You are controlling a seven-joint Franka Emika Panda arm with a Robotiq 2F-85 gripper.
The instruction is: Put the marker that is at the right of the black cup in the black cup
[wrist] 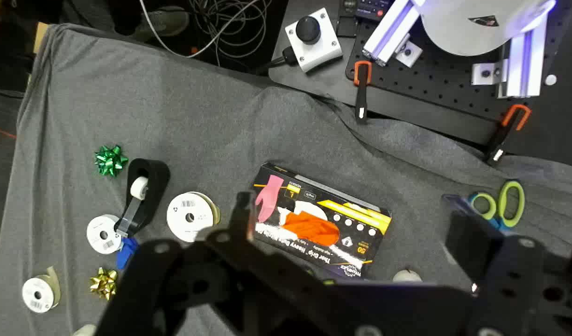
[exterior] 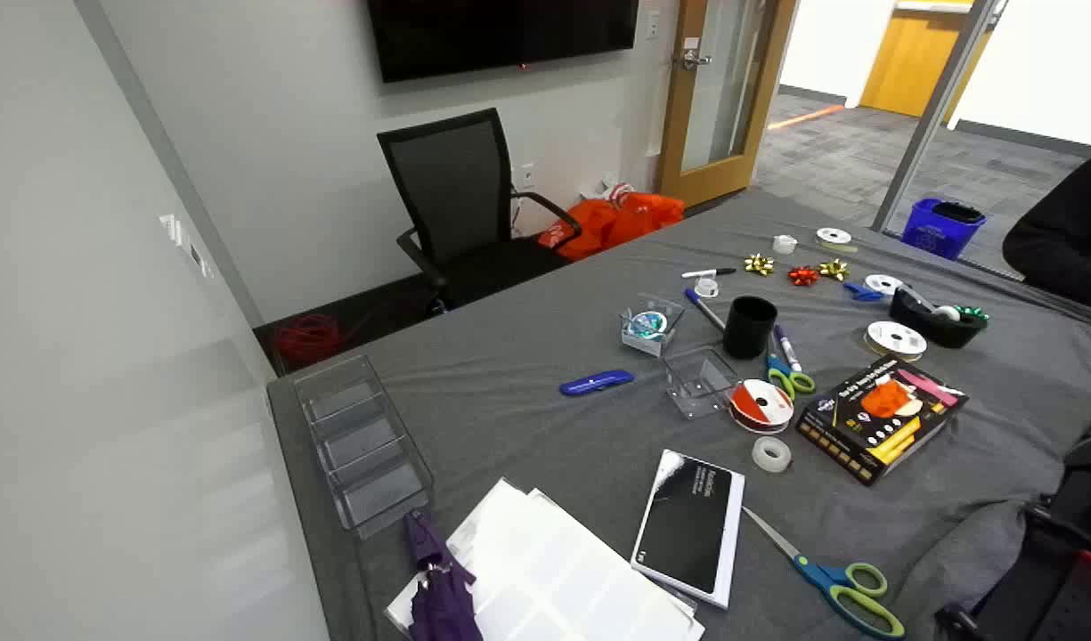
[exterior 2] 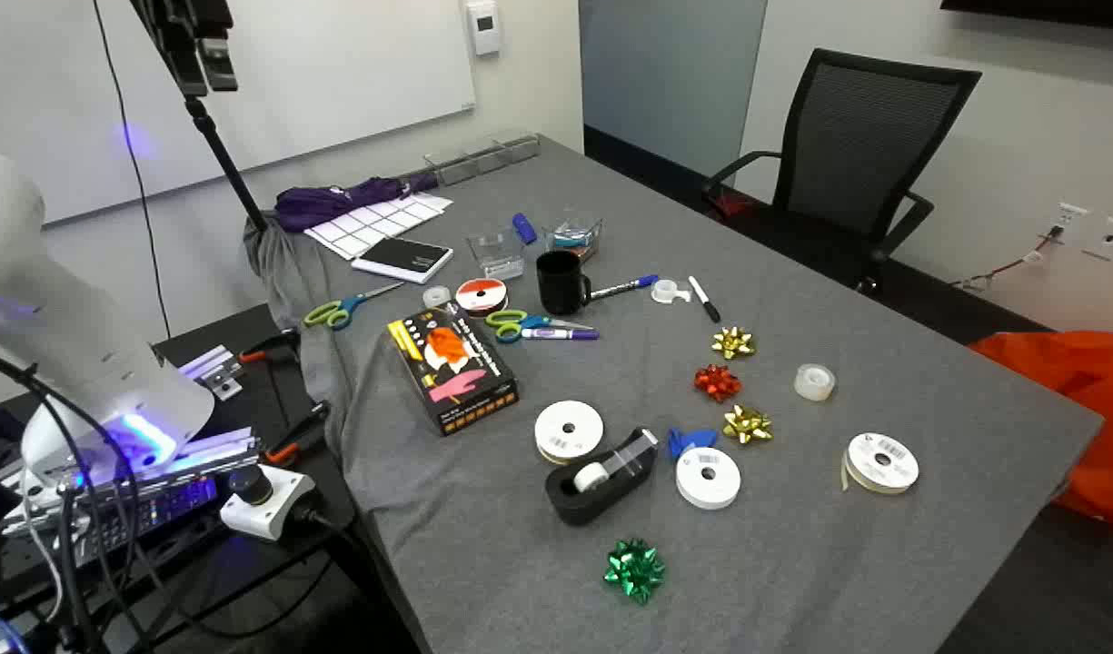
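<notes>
The black cup stands upright on the grey cloth; it also shows in an exterior view with its handle. A blue-capped marker lies beside it, right of the cup in an exterior view. A purple-and-white marker lies on the cup's other side, beside scissors, and also shows in an exterior view. A black-and-white marker lies farther off. My gripper is open and empty, high above the glove box; it also shows in an exterior view. The cup is out of the wrist view.
A glove box, a red ribbon spool, a clear tray and green-handled scissors lie close round the cup. A tape dispenser, several bows and white spools lie farther off. A tablet-like slab lies near paper sheets.
</notes>
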